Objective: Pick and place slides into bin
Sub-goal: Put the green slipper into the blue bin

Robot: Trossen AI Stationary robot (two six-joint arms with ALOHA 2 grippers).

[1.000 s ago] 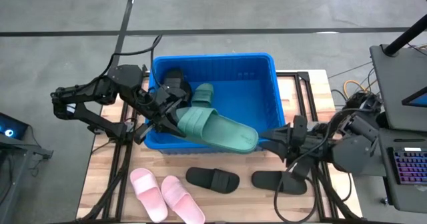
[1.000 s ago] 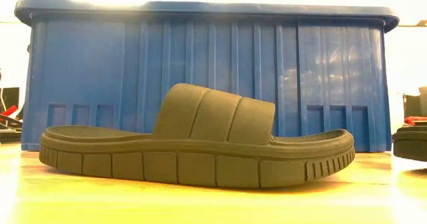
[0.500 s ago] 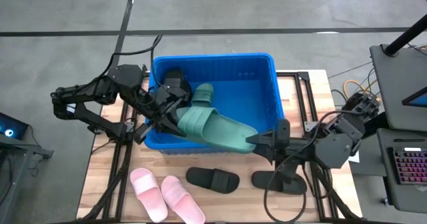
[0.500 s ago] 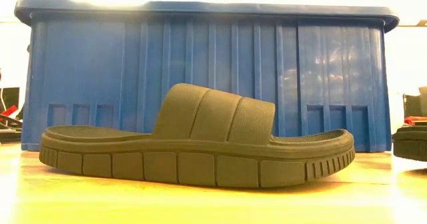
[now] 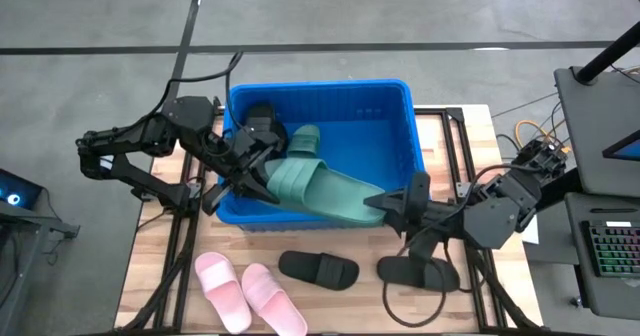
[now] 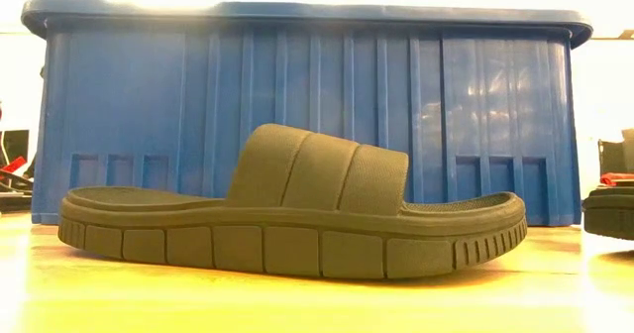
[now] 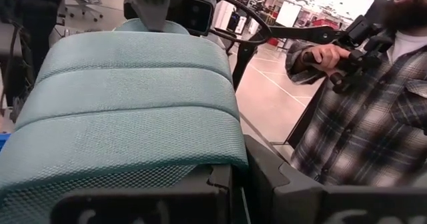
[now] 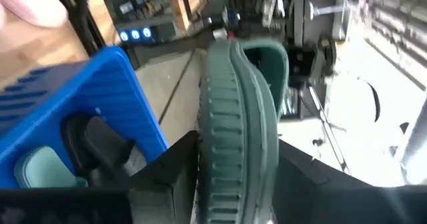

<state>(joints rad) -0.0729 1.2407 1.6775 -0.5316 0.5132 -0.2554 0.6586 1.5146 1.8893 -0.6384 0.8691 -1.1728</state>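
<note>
Green slide [image 5: 325, 189]: we are seeing it lying slanted over the bin's [image 5: 395, 96] near wall, held at both ends.
Left gripper [image 5: 262, 166]: pinching the slide's strap end, above the bin's left part.
Right gripper [image 5: 392, 204]: clamping the slide's other end, at the bin's near right corner.
Second green slide [image 5: 303, 139]: lying inside the bin.
Black slides [image 5: 318, 269]: resting on the bench [image 5: 160, 226], near the bin.
Pink slides [image 5: 248, 294]: sitting at the near left.

Green slide [image 5: 325, 188] across bin [image 5: 395, 101] front rim; four slides [image 5: 318, 269] on table [image 5: 150, 266] before it
</note>
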